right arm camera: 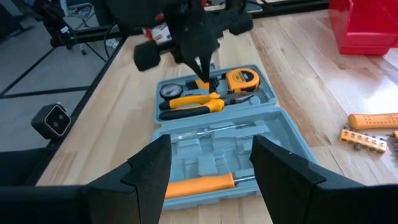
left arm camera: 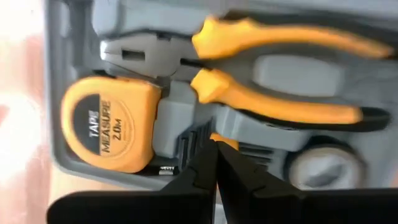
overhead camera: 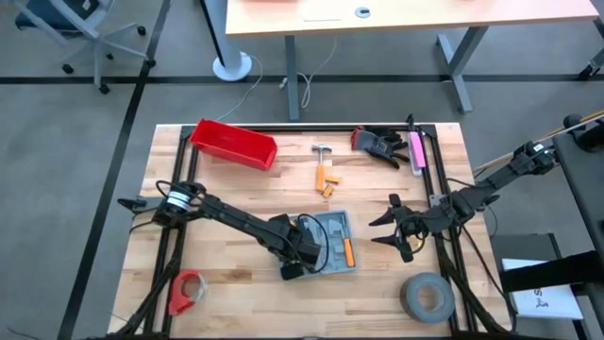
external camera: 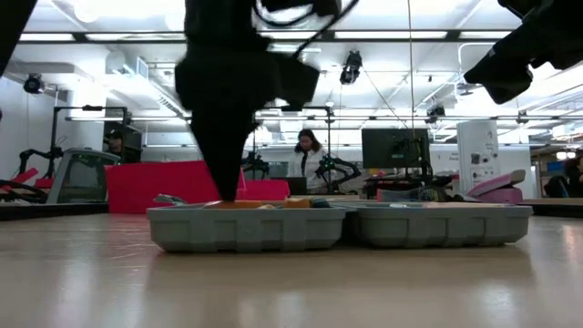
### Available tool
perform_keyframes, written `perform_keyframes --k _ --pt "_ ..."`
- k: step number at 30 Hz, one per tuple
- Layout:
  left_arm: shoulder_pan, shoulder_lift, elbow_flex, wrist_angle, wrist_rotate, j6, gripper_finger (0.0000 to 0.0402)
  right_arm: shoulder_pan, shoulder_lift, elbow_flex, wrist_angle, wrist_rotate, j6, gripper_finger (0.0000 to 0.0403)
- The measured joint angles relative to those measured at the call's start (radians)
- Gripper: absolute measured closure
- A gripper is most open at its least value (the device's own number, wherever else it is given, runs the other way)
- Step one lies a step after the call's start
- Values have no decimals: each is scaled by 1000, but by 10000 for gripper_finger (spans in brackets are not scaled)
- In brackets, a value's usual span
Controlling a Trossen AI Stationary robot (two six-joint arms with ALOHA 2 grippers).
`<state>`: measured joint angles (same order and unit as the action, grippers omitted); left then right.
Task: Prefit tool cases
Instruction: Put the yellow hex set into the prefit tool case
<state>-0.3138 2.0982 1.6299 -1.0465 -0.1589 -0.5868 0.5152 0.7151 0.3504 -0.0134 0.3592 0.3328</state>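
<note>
At table front edge: grey tape roll [overhead camera: 427, 295] and red tape roll [overhead camera: 187, 291], both flat and well apart from the work. Likely just parked, not needed for this step.

Mid-table: tool case [overhead camera: 330, 244], opened flat w/ both halves up so the recesses face the arms. Already seated in the half under the L arm: tape measure [left arm camera: 109, 124], pliers [left arm camera: 249, 68], whitish round part [left arm camera: 320, 168]. In the other half: orange-handled screwdriver [right arm camera: 199, 182], clear-handled screwdriver near the hinge, other recesses bare.

Over the tape-measure half: left gripper [overhead camera: 300, 253], pointing straight down, fingers pinched fully together, tips right at a small orange piece [left arm camera: 225, 140] in a slot beside the tape measure. Can't tell if pinching it or just pressing. Prob. nudging it home into its recess, hence the narrow closed tip.

Just beside the case on the screwdriver side: right gripper [overhead camera: 396, 227], part open, holding nothing, facing the case. Looks like waiting, or ready to steady the case.

Farther back: orange bits [overhead camera: 326, 179] and hammer [overhead camera: 323, 151] loose on the wood, prob. next for fitting. Then black gloves [overhead camera: 377, 144] and red bin [overhead camera: 233, 144] near the back edge.

Beyond table: person [external camera: 310, 150] at a desk, not involved.
</note>
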Motion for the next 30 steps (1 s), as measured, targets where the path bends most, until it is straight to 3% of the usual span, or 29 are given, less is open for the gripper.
perform_keyframes --k 8,24,30 --pt "3 -3 58 -50 -10 3 397 0 0 0 1 0 0 204" --pt "9 68 -43 43 -27 22 401 0 0 0 5 -1 0 204" --pt "11 60 -17 24 -29 27 400 2 0 0 4 -1 0 204"
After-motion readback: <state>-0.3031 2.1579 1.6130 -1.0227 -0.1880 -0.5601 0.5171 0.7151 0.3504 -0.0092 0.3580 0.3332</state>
